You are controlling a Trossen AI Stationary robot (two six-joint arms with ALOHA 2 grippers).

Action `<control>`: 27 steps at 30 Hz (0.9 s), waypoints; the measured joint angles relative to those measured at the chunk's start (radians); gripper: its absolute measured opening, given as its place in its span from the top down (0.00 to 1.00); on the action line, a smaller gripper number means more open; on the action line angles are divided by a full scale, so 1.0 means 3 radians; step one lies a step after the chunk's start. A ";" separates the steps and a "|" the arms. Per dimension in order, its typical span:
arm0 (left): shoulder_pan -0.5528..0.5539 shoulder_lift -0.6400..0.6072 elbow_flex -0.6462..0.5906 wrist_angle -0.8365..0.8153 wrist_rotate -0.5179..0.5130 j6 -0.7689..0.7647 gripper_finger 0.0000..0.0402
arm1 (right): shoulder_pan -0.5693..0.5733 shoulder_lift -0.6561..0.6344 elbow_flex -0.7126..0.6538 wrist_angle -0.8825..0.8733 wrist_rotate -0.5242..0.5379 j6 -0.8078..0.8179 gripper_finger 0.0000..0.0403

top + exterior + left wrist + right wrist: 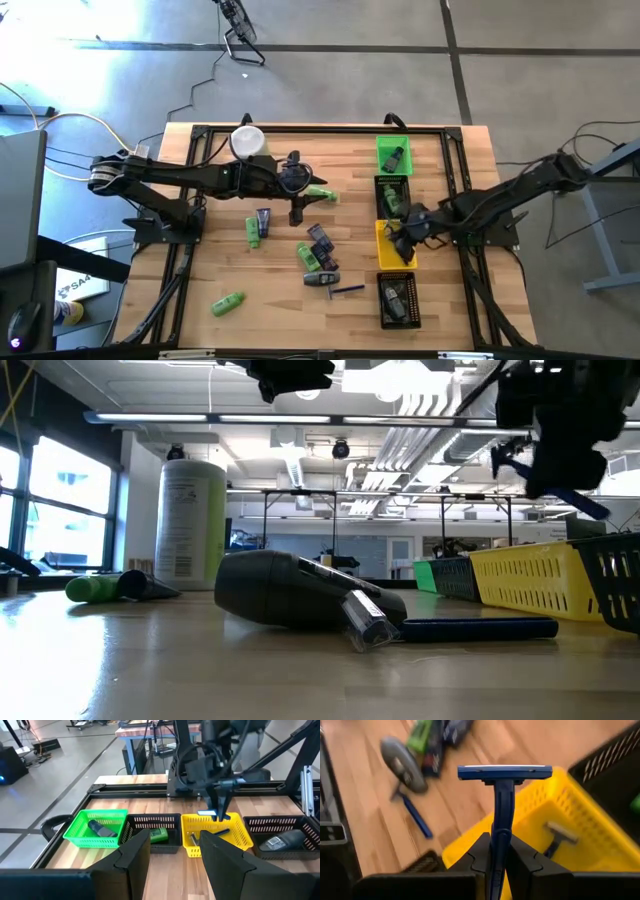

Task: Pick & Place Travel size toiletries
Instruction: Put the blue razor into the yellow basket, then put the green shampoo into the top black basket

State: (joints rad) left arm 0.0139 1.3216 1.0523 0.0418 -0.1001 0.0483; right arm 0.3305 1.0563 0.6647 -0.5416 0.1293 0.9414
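Currently the place step is in hand. Right gripper (499, 851) is clamped on the handle of a blue razor (502, 795), head pointing away from the wrist, held above the yellow bin (600, 845). In the high view this gripper (405, 232) sits right of centre over that bin (384, 258). One razor (558, 838) already lies inside the yellow bin.

Judged next move: lower the razor into the bin, clear of the rim, then part the fingers and lift straight out. Risk: the long handle may catch the bin wall and tip out.

Left gripper (175, 857) hangs over the table centre, near the canister (247, 141) in the high view's upper middle; its fingers stand apart with nothing seen between them.

Counts, high view:
- Bins: four in a column at right: green (393, 156), black (388, 196), yellow, black (398, 300).
- Green bin: one dark item. Upper black bin: one green item. Lower black bin: contents dark, number unclear.
- Loose green bottles: about four, e.g. one at lower left (228, 303), one by the left arm (322, 195).
- Loose blue razor (347, 289): one, lower centre.
- Dark tubes in the centre cluster (320, 243): two or three, overlapping, exact count not certain.
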 joint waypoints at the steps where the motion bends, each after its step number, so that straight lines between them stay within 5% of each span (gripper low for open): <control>1: 0.0000 0.0000 0.0000 -0.0001 0.0000 0.0000 0.58 | 0.0018 0.0060 0.0000 -0.0003 -0.0028 0.0025 0.93; 8: 0.0000 0.0000 0.0000 -0.0049 0.0001 -0.0001 0.58 | 0.0085 0.0410 0.0000 -0.0102 0.0003 0.0104 0.89; 19: -0.0001 0.0000 0.0000 -0.0078 0.0003 -0.0003 0.58 | 0.0073 0.0397 0.0000 -0.0104 0.0058 0.0021 0.66; 27: -0.0001 0.0000 0.0000 -0.0078 0.0004 -0.0003 0.58 | 0.0023 0.0042 0.0000 -0.0065 0.0068 -0.0303 0.70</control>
State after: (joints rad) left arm 0.0135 1.3216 1.0523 0.0185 -0.0990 0.0475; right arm 0.3374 1.0688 0.6647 -0.5612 0.1499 0.8504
